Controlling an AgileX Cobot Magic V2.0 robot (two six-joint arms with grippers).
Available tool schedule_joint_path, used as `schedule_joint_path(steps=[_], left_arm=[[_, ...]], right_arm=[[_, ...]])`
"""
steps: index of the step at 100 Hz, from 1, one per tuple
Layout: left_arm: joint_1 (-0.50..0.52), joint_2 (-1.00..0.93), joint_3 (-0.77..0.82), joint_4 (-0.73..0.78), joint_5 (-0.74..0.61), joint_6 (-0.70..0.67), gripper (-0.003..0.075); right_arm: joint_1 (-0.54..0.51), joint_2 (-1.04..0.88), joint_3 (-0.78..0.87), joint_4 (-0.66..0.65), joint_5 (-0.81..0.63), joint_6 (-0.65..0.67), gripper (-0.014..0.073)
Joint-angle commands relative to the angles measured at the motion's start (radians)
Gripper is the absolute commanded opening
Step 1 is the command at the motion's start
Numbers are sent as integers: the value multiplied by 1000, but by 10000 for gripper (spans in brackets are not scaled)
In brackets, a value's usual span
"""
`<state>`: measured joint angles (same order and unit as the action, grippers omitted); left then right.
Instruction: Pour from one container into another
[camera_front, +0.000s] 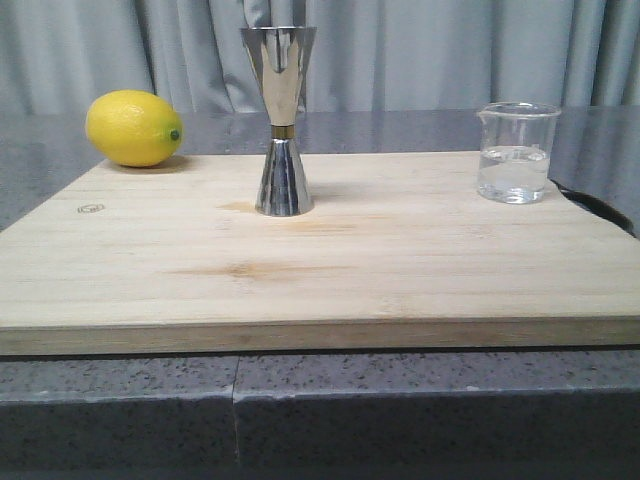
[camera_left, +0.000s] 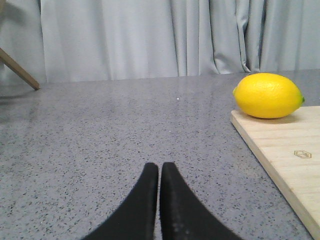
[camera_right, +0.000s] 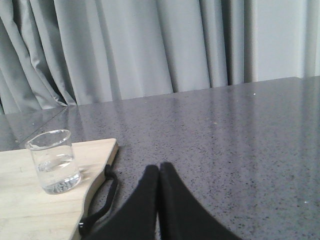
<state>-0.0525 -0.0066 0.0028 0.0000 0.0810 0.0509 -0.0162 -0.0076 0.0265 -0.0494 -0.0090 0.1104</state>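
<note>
Resting low over countertop (camera_left: 100, 150): left hand (camera_left: 159, 170), right hand (camera_right: 159, 172) closed, empty.

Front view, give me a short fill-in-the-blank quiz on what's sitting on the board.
1. The beaker holds a clear ____.
2. The yellow fruit at the board's left corner is a ____.
3. The jigger stands ____ on the board.
4. Both pincers, left and right, are ____.

Missing words: liquid; lemon; upright; shut
</note>
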Motion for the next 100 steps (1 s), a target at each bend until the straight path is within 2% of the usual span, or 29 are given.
schedule_joint_path(steps=[1, 85, 100], left_arm=[[-8, -24, 5, -8, -81, -5, -19], [-8, -24, 5, -8, -81, -5, -19], [-8, -24, 2, -10, -128, -12, -19]], right_arm=[[-2, -25, 16, -13, -87, -7, -71], [-2, -25, 16, -15, -116, -7, -71], [-2, -23, -3, -50, -97, -7, -71]])
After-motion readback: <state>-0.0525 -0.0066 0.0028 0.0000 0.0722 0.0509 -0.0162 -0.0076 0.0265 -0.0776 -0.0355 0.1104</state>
